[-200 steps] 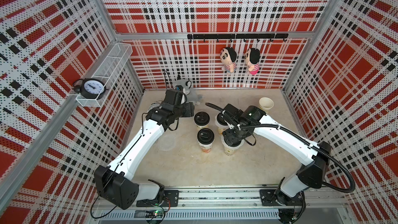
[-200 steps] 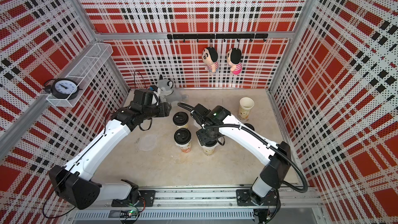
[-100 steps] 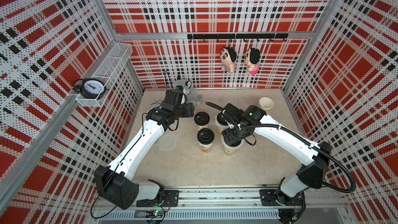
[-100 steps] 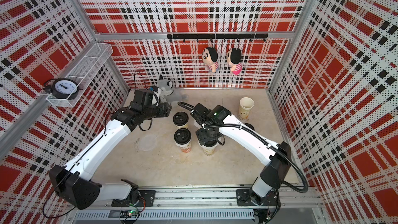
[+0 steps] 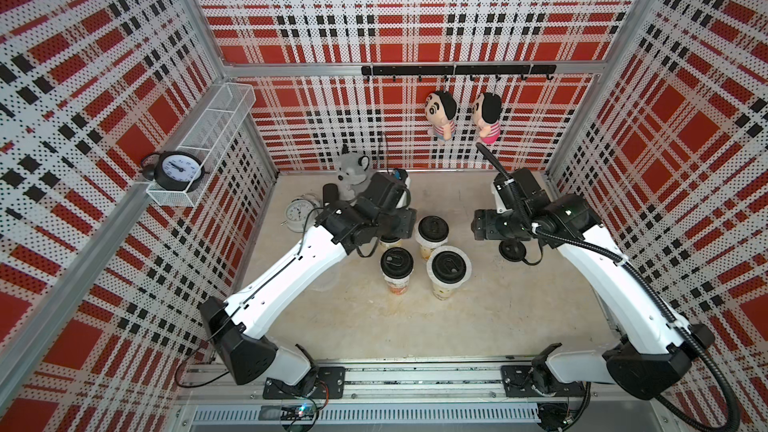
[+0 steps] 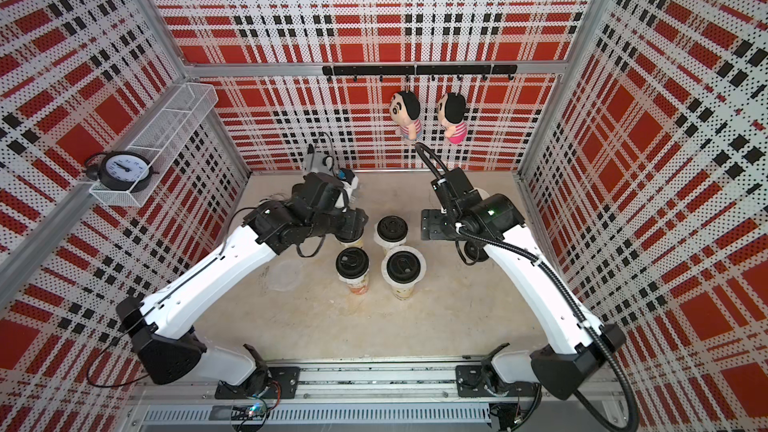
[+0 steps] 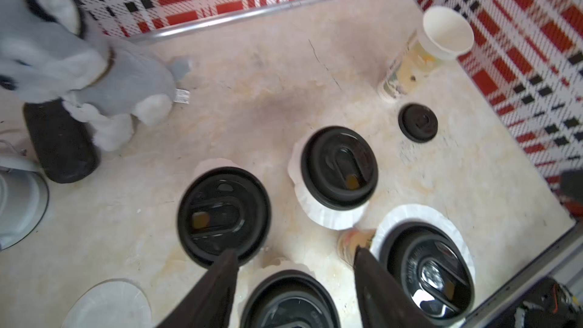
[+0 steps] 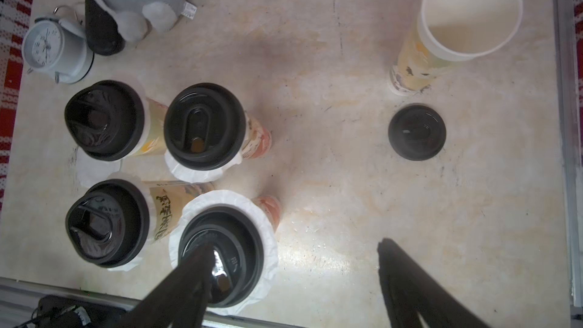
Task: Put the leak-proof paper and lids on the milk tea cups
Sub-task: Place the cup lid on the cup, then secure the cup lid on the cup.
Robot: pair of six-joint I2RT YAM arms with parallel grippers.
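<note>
Near front of surface [image 5: 415, 326]: loose leak-proof paper [image 6: 284, 276] flat, translucent. Beyond, white crinkled rims pinched under black lids [image 5: 448, 265] on four milk tea cups [image 5: 397, 286]. Left jaws, right jaws apart, empty. Farthest, fifth cup [image 8: 470, 11] uncovered; mostly hidden behind right arm [image 5: 602, 268] in top views.

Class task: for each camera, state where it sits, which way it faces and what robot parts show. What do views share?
Top views: high above front rail, facing down toward the back wall; left arm and right arm whole, lidded milk tea cups between.
Left wrist: on its arm, looking down past the open left end effector onto those cups.
Right wrist: likewise, past the open right end effector.
Shared: both wrist views show open cup, loose lid, grey plush.
</note>
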